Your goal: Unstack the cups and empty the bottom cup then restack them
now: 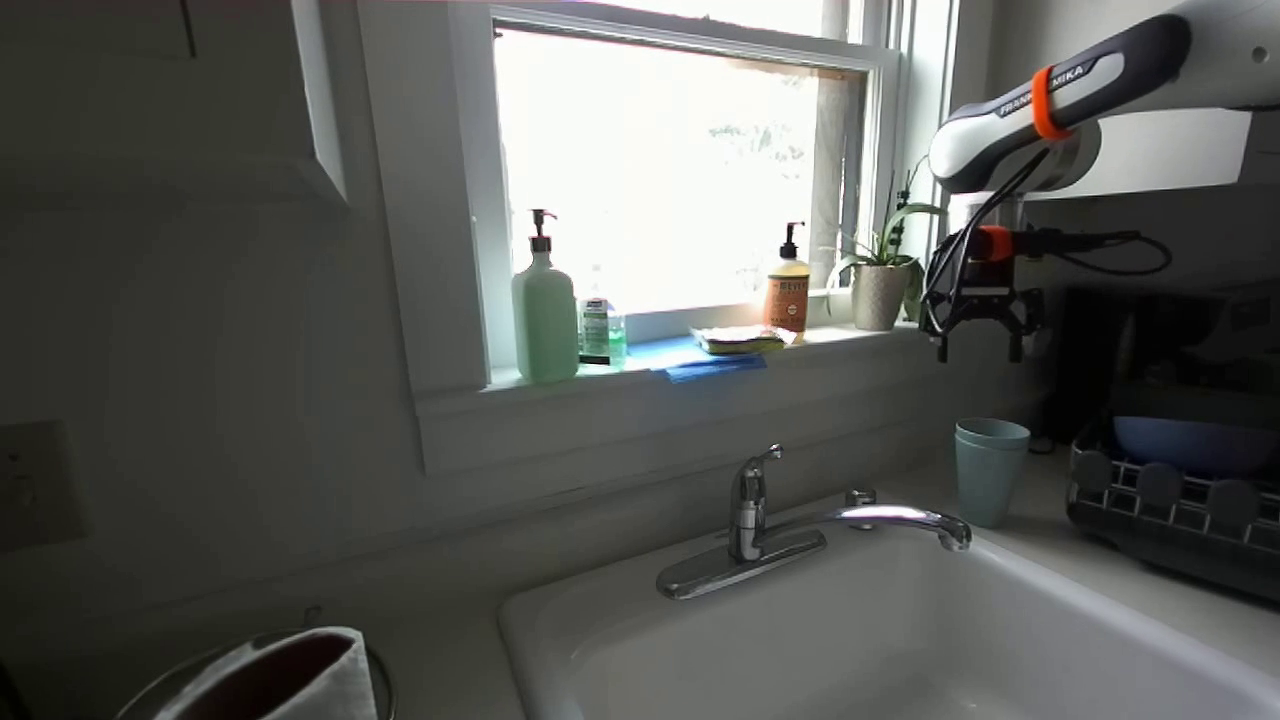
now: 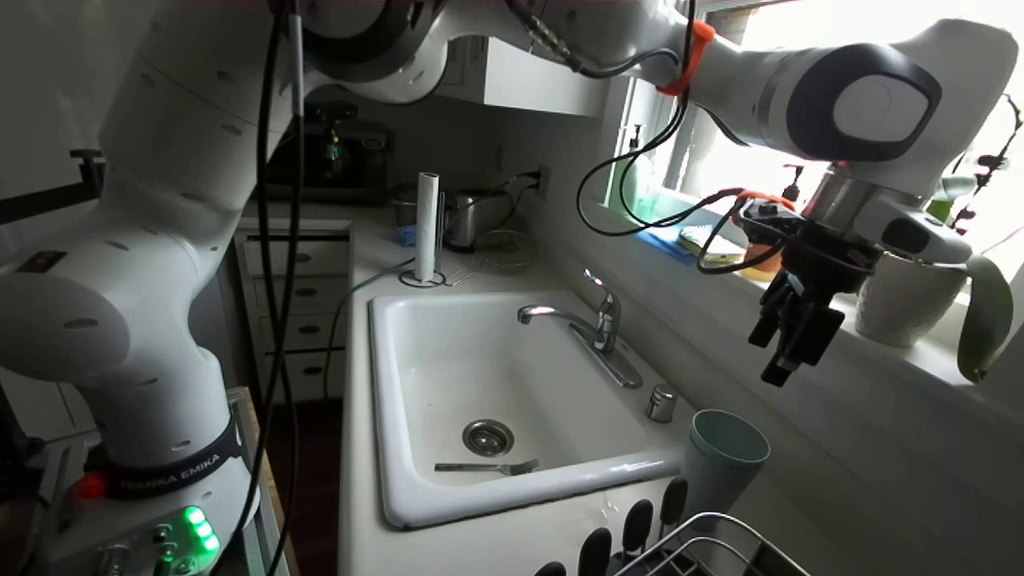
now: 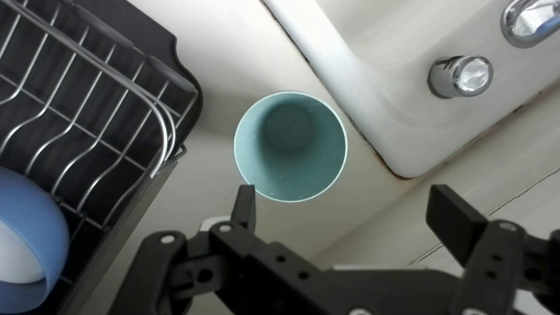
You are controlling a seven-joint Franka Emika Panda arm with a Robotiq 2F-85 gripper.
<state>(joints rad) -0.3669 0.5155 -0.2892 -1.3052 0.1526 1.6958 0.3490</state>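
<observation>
cups (image 1: 988, 482): pale blue | claw (image 1: 979, 350): black | sink (image 2: 387, 416): white | pump bottle (image 1: 546, 322): pale green

Stands on a base (image 2: 172, 480) at the near left in an exterior view, showing green lights (image 2: 202, 528). Rises from there, bends high up and stretches the arm (image 2: 624, 24) across to the right. Turns the wrist (image 2: 860, 104) downward at the right end, with black cables (image 2: 276, 240) slung along the links. Reaches in from the right in an exterior view, with the gripper (image 1: 979, 350) hanging in the air, pointing down. Holds the fingers (image 3: 455, 223) well apart in the wrist view, one left, one right.
</observation>
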